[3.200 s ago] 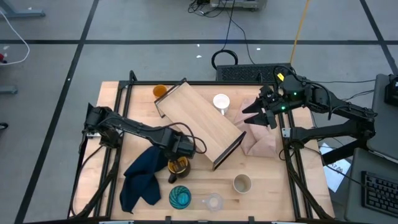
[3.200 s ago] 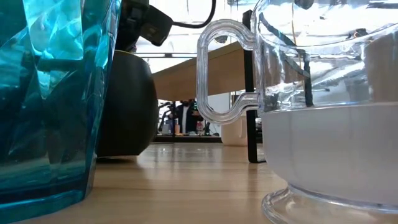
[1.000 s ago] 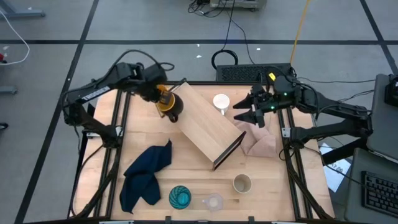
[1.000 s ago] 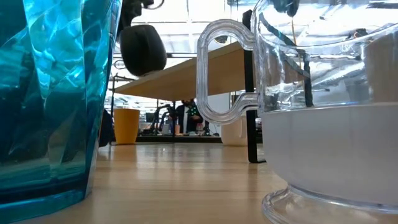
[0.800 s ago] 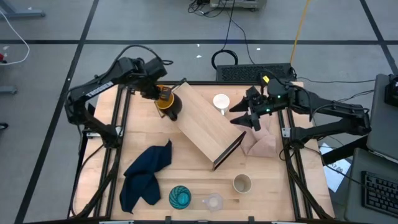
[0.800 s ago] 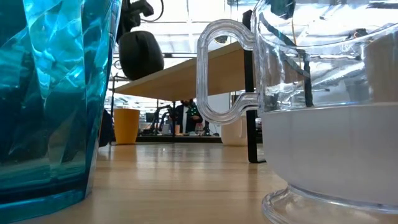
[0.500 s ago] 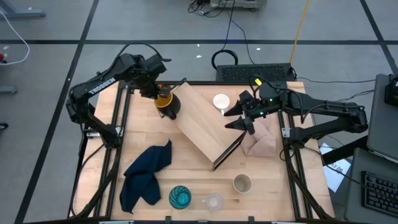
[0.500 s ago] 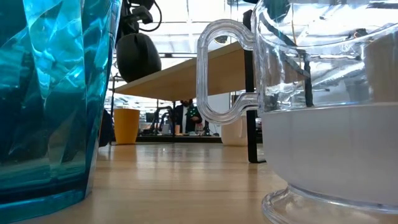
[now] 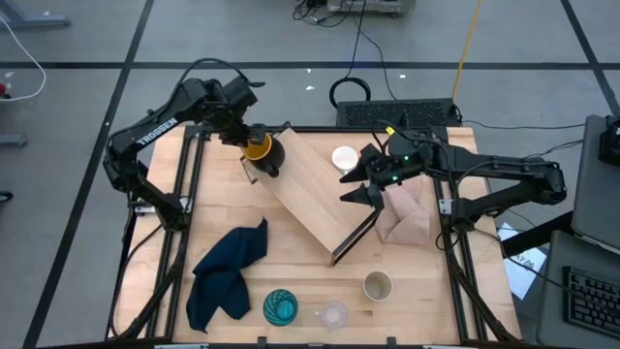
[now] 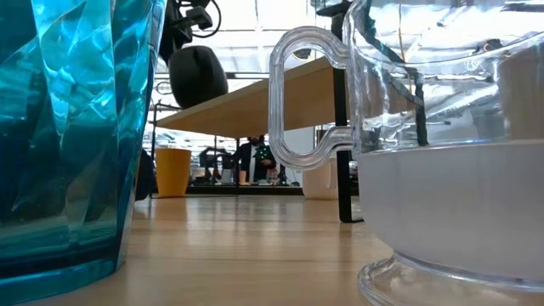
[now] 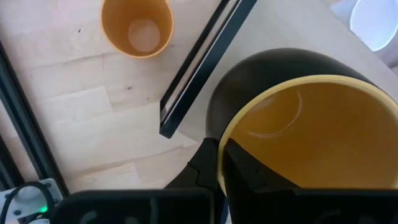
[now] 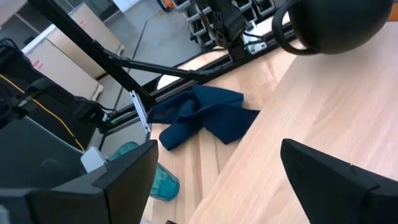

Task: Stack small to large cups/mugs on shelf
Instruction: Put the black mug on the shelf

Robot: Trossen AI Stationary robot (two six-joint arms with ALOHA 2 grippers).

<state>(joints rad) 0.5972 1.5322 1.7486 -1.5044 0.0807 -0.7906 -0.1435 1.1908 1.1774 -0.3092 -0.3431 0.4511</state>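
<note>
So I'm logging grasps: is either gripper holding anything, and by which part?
The left gripper holds the yellow mug by its rim, above the shelf's far end. The right gripper is open and empty.

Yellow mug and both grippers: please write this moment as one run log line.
left gripper: shut on yellow mug, above shelf end | right gripper: open, over shelf

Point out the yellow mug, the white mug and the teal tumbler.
yellow mug (image 11: 311, 134): left wrist view, on its inner wall.
white mug (image 9: 344, 158): high view, on its open top.
teal tumbler (image 9: 281, 307): high view, on its open mouth.
</note>
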